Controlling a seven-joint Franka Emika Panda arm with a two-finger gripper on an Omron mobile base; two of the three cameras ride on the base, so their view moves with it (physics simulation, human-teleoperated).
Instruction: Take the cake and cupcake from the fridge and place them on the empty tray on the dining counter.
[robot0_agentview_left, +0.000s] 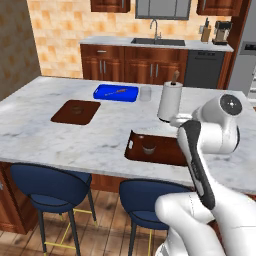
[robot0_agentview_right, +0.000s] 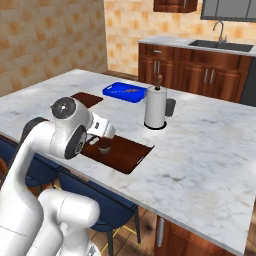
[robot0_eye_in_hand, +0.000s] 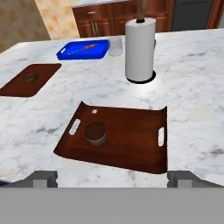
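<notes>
- My arm (robot0_agentview_left: 210, 150) is white with dark joints; my finger tips (robot0_eye_in_hand: 43, 178) are dark grey.
- The counter (robot0_eye_in_hand: 192, 96) top is white-grey veined marble, its base reddish wood.
- The tray (robot0_eye_in_hand: 131, 135) is dark reddish-brown.
- The cupcake (robot0_eye_in_hand: 95, 132) on it is dark brown with a greyish side.
- A tiny pale speck (robot0_eye_in_hand: 94, 111) shows near the tray's far rim; I cannot tell its colours.
- The flat tray (robot0_eye_in_hand: 28, 79) is brown.
- The blue tray (robot0_eye_in_hand: 83, 49) is bright blue.
- The paper towel roll (robot0_eye_in_hand: 140, 50) is white on a dark stand.
- The stools (robot0_agentview_left: 47, 187) are navy.
- The back wall (robot0_agentview_left: 60, 25) is tiled in orange and tan checks.
</notes>
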